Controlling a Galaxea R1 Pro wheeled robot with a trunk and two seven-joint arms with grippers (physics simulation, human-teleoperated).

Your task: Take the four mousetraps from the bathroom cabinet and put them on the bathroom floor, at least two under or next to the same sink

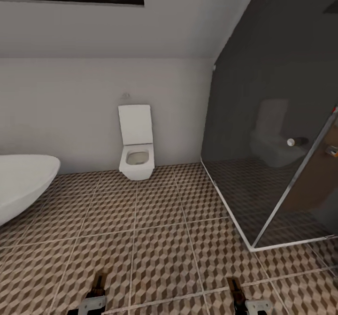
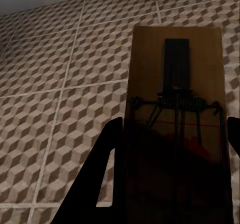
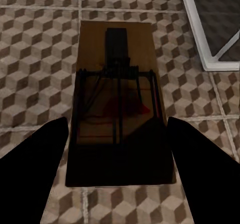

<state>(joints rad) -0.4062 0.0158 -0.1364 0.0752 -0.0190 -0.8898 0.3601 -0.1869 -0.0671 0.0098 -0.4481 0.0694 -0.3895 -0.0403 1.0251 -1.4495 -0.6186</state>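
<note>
Each of my grippers carries a mousetrap, a brown wooden board with dark wire and a red mark. In the left wrist view one mousetrap [image 2: 175, 68] sticks out from the left gripper [image 2: 172, 174], which is shut on it. The right gripper [image 3: 120, 174] is shut on the other mousetrap [image 3: 117, 58]. Low in the head view, the left gripper [image 1: 96, 297] and its mousetrap [image 1: 98, 281] and the right gripper [image 1: 241, 302] and its mousetrap [image 1: 234, 287] hang above the cube-patterned bathroom floor [image 1: 159, 221]. The cabinet and the sink are out of view.
A white toilet [image 1: 136, 141] hangs on the far wall straight ahead. A white bathtub [image 1: 21, 183] curves in from the left. A glass shower enclosure [image 1: 277, 179] with a pale base rim takes up the right side. Open tiles lie between them.
</note>
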